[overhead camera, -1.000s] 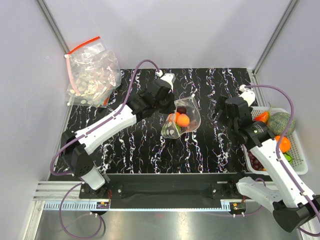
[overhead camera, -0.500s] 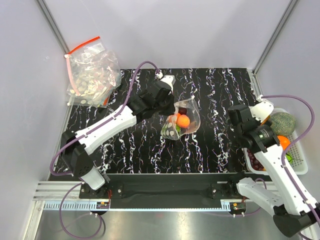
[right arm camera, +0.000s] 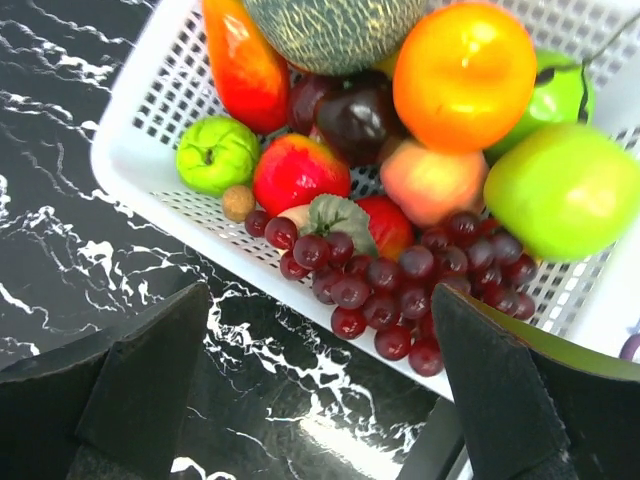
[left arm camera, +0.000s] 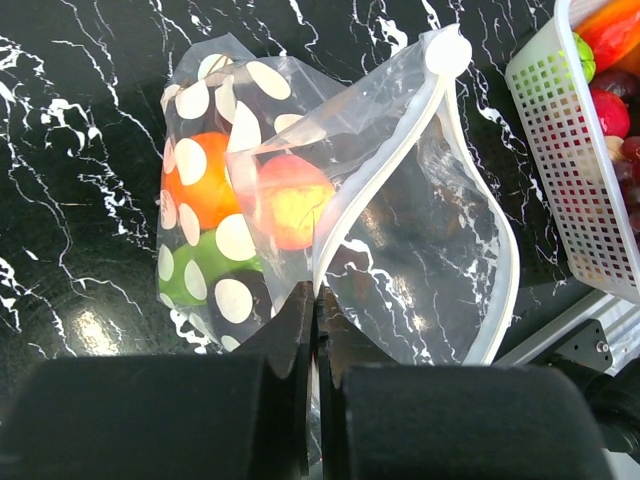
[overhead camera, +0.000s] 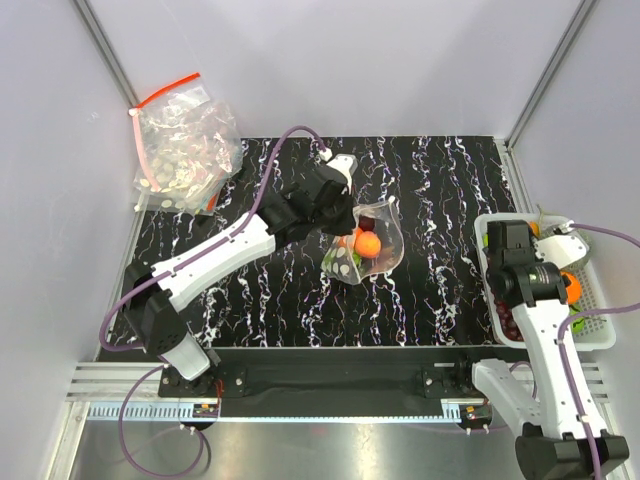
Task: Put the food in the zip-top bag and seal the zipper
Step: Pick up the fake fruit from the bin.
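The zip-top bag [overhead camera: 368, 240] stands mid-table, clear with white spots, its mouth gaping. Inside the bag [left arm camera: 250, 150] lie an orange fruit [left arm camera: 195, 190], a red-yellow fruit [left arm camera: 290, 200] and a green one [left arm camera: 200, 270]. The pale zipper [left arm camera: 400, 150] runs along the mouth edge and stands unsealed. My left gripper [left arm camera: 316, 305] is shut on the zipper edge; from above the left gripper [overhead camera: 338, 208] sits at the bag's left rim. My right gripper [right arm camera: 320, 380] is open and holds nothing, above the near rim of the white basket [right arm camera: 130, 160]. The right gripper [overhead camera: 506, 243] hangs over the basket's left side.
The basket [overhead camera: 598, 335] at the right edge holds grapes [right arm camera: 400, 290], an orange [right arm camera: 463, 60], apples, a melon and other fruit. A heap of spotted bags with a red strip [overhead camera: 185, 150] lies at the back left corner.
My right arm has swung right, from beside the basket to over the basket, with its already open jaws widening slightly. The left gripper keeps its hold on the bag, shifted slightly.
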`<act>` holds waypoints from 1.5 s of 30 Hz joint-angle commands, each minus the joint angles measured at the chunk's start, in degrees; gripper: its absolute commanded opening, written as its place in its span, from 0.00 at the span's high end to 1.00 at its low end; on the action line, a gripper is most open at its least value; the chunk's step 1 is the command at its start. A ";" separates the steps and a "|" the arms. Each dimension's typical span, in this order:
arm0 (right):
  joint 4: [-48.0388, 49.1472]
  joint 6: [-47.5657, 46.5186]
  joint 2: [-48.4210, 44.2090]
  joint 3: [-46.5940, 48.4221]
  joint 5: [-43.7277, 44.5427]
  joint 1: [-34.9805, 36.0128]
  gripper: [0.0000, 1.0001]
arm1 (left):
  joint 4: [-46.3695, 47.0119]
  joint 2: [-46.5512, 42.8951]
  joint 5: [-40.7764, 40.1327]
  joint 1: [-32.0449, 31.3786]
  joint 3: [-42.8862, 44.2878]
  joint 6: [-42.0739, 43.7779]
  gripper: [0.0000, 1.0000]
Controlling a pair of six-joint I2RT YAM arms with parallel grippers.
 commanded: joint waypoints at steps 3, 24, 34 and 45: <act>-7.57 13.63 6.23 1.40 2.06 -0.40 0.00 | 1.81 -2.29 0.84 -0.58 0.03 0.31 1.00; -6.45 24.36 12.55 -3.61 -1.19 -2.69 0.00 | -1.08 -0.36 -2.06 -2.25 1.61 1.46 1.00; 0.41 23.14 14.24 -8.44 -3.21 -7.44 0.02 | -1.79 0.70 -2.76 -2.78 2.76 1.28 1.00; -5.90 24.81 10.98 -5.37 1.44 -7.79 0.60 | -1.96 1.58 -3.38 -3.13 3.55 1.37 1.00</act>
